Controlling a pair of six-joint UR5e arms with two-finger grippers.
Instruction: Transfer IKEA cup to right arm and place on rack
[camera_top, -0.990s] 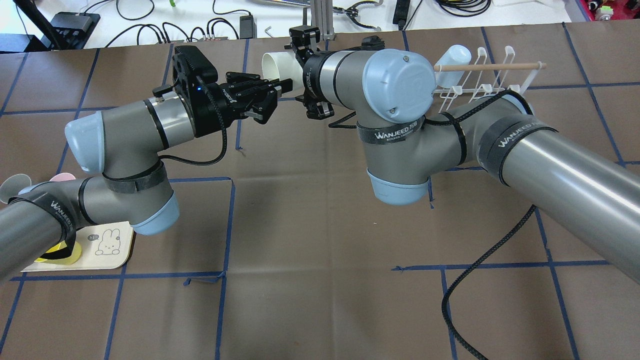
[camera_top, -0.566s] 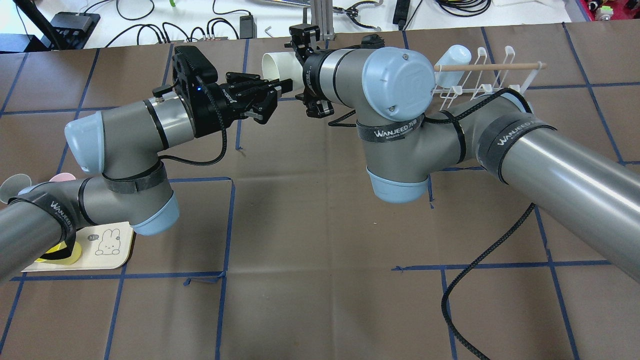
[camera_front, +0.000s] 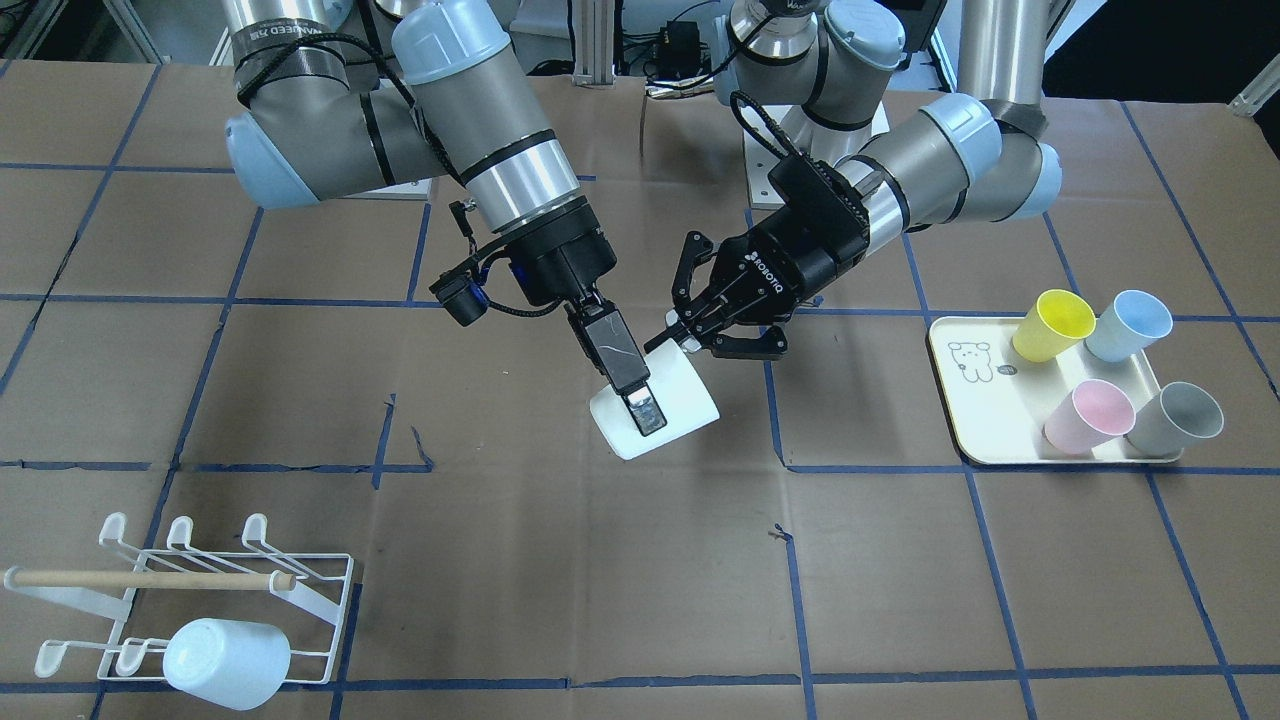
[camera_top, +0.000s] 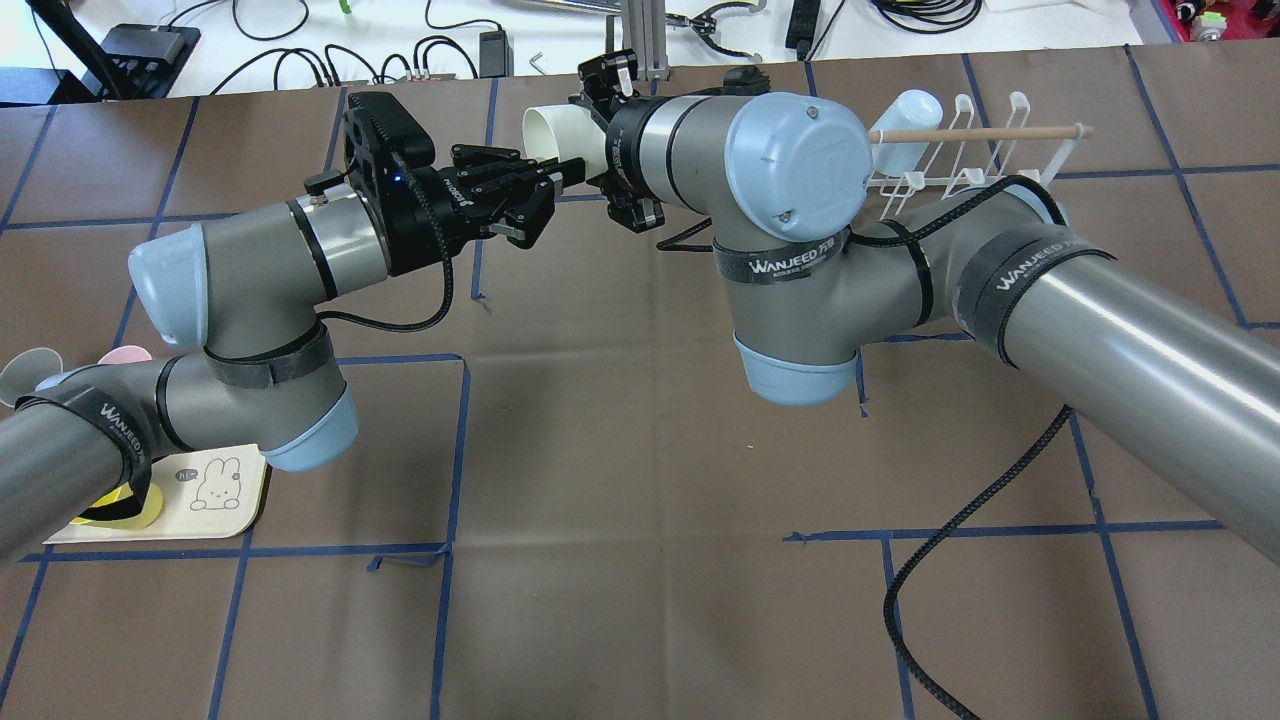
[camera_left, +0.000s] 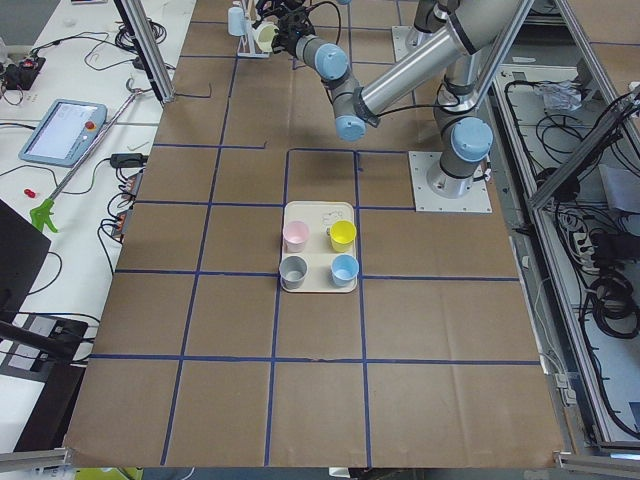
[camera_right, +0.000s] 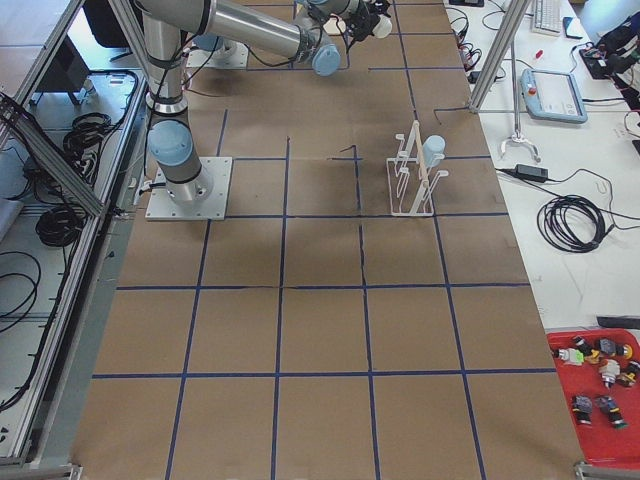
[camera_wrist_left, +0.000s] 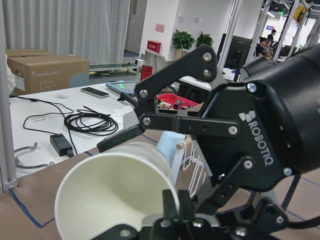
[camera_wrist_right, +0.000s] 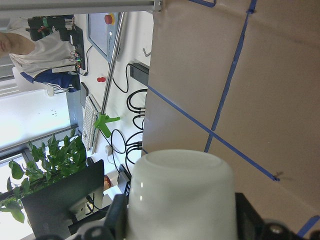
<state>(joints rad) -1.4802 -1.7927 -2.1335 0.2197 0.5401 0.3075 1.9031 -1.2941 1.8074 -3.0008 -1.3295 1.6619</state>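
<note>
L end effector (camera_front: 645, 405) is clamped on the white IKEA cup (camera_front: 685, 398). The cup is held on its side above the desk (camera_front: 600, 580), mouth turned to the L end effector (camera_front: 708, 340), and the R end effector is spread open around its base. Cup is seen well apart from the rack (camera_front: 150, 578), where a pale blue cup (camera_front: 225, 660) is hung.

the tabletop (camera_front: 600, 600) is being covered by matt brown paper lined with blue tape (camera_front: 870, 468). the white cup (camera_front: 685, 400) is being shown as smooth plastic, the rack (camera_front: 254, 530) as white coated wire, its dowel (camera_front: 150, 578) as bare wood.
</note>
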